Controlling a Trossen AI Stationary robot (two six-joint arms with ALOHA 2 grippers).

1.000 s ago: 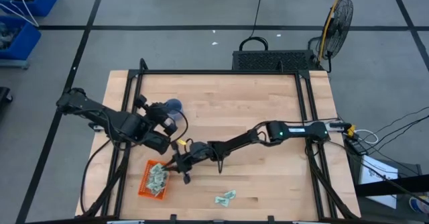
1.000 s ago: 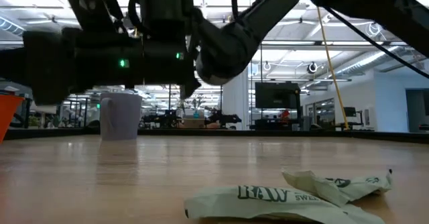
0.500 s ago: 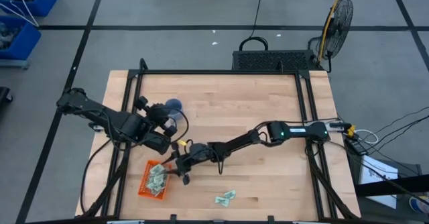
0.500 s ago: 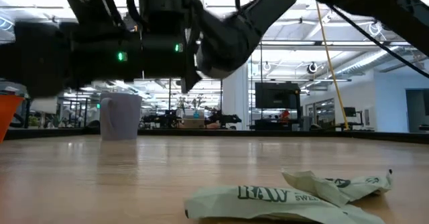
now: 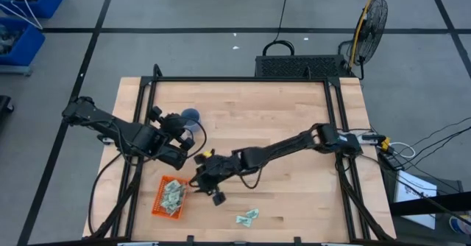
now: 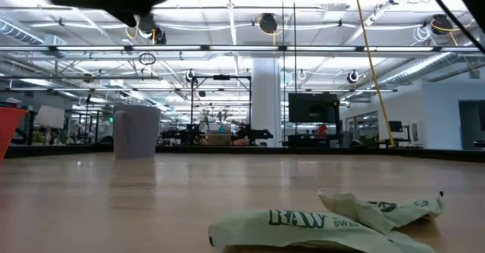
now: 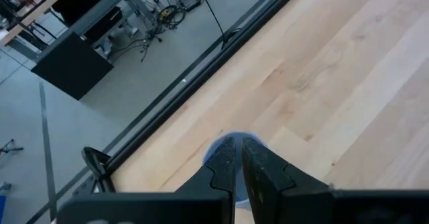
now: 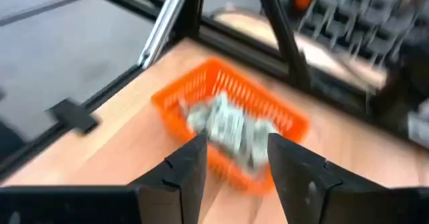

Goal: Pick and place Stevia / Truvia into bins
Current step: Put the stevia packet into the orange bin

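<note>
The orange bin (image 5: 168,197) stands near the table's front left corner, with several pale green Stevia / Truvia sachets (image 5: 174,194) lying in it. Two more sachets (image 5: 247,216) lie flat on the wood to its right and show close up in the low view (image 6: 326,219). My right gripper (image 5: 216,196) hovers open just right of the bin. In its wrist view the filled bin (image 8: 228,127) shows beyond the open fingers (image 8: 191,167), with nothing between them. My left gripper (image 7: 238,158) is shut with nothing in it, held above the table beside the blue cup (image 5: 190,116).
The blue cup (image 6: 136,132) stands upright at the table's left, behind my left gripper. Black frame rails (image 5: 335,128) run along the table's left and right sides. Bare wood spreads across the middle and right of the table (image 5: 294,106).
My right gripper has drawn away from the bin's right edge toward the table's right edge. It has also risen, leaving the low view almost wholly. The sachets on the table have stayed where they were.
</note>
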